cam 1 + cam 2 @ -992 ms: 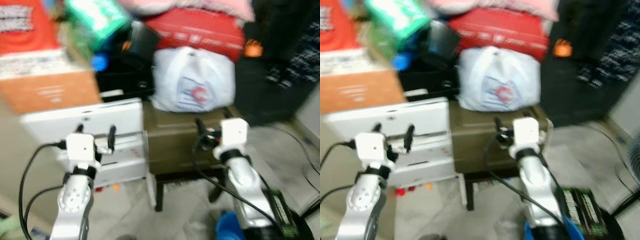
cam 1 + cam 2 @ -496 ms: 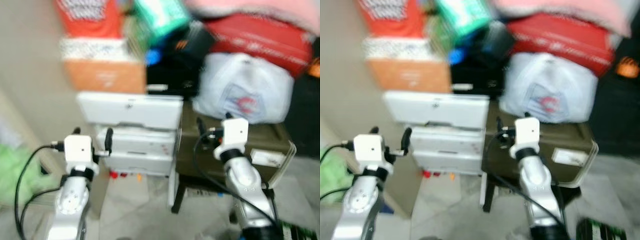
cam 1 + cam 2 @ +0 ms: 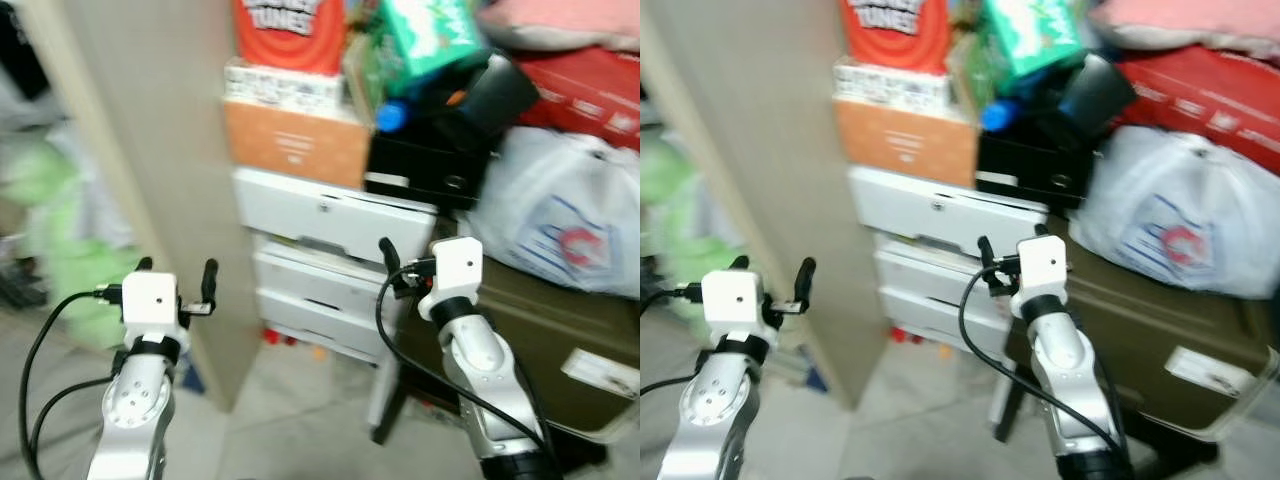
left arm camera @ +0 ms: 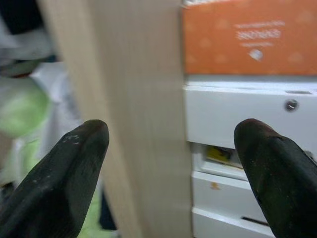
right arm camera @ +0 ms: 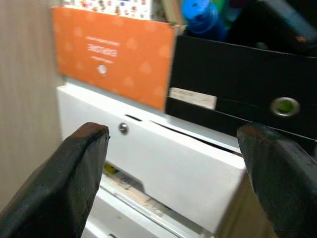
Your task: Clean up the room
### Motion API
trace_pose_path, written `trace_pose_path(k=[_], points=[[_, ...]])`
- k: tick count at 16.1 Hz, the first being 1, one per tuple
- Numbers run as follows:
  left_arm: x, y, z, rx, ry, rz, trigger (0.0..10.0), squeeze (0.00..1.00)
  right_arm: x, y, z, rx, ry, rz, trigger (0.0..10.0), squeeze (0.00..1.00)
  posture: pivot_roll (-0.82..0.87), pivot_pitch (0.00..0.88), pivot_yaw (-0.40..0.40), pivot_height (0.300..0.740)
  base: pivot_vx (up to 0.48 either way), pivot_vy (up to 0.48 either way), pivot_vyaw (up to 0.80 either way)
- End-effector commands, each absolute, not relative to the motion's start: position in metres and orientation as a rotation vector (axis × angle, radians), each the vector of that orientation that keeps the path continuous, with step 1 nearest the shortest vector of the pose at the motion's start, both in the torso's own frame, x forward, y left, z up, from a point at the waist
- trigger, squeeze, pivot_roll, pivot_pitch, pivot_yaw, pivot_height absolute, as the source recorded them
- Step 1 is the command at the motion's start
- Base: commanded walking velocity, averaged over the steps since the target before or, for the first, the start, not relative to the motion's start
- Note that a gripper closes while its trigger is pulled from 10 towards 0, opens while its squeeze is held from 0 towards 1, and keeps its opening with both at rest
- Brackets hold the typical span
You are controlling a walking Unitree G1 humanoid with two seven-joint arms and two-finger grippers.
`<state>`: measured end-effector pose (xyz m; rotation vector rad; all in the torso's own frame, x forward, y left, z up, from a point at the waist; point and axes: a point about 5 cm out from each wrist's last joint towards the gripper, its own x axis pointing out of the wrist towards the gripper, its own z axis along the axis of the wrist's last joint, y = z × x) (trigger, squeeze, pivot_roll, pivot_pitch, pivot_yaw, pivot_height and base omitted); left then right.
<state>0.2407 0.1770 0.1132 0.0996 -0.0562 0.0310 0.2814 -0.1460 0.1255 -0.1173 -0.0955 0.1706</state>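
— Tool status first: from the left eye view, my left tool (image 3: 175, 272) is raised with its fingers spread and nothing between them; the right tool (image 3: 392, 262) is raised too, but I cannot tell its fingers' state from up here. What changed?

— The whole picture has swung to the robot's left since a second ago, so that is the camera turning, not the clutter moving. A pale wooden panel (image 3: 150, 150) now stands in front of my left arm, and the white plastic bag (image 3: 565, 225) and olive crate (image 3: 560, 330) have slid off toward the right. I read that as scanning for something to tidy; nothing is picked yet.

— Left wrist view?

— Left fingertips (image 4: 64, 168) apart, empty, aimed straight at the wooden panel, with the white drawer unit (image 4: 247, 119) just beside it under the orange box (image 4: 247, 37).

— Right wrist view?

— Right fingertips (image 5: 84, 168) wide apart, empty, pointing at the drawer unit's top drawer, below the orange box and the black box (image 5: 237, 99). The clutter is near, ahead of both tools, touched by neither.
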Motion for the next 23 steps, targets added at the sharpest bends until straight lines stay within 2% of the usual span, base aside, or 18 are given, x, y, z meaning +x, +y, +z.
trace_pose_path(k=[1,9,16,18,20,23], points=[[0.241,0.175,0.114,0.108,-0.057,0.027,10.0,0.0,0.283,-0.15,0.126,-0.118,-0.089,0.161,10.0,0.0,-0.03,0.0,-0.036,0.74,0.0,0.0,0.8],[0.243,0.175,0.114,0.063,-0.028,0.024,10.0,0.0,0.287,-0.15,0.128,-0.12,-0.095,0.165,10.0,0.0,-0.04,0.0,-0.026,0.74,0.0,0.0,0.8],[0.243,0.177,0.116,0.098,-0.053,-0.011,10.0,0.0,0.288,-0.147,0.126,-0.109,-0.095,0.164,10.0,0.0,-0.03,0.0,-0.012,0.74,0.0,0.0,0.8],[0.244,0.178,0.116,0.097,-0.043,0.027,10.0,0.0,0.289,-0.149,0.124,-0.091,-0.091,0.135,10.0,0.0,-0.03,0.0,0.01,0.74,0.0,0.0,0.0],[0.248,0.175,0.117,0.125,-0.047,-0.012,10.0,0.0,0.289,-0.148,0.123,-0.078,-0.093,0.12,10.0,0.0,-0.04,0.0,0.036,0.74,0.0,0.0,0.0],[0.252,0.178,0.119,0.142,-0.048,-0.005,10.0,0.0,0.289,-0.146,0.122,-0.084,-0.09,0.13,10.0,0.0,-0.03,0.0,0.019,0.74,0.0,0.0,0.0]])
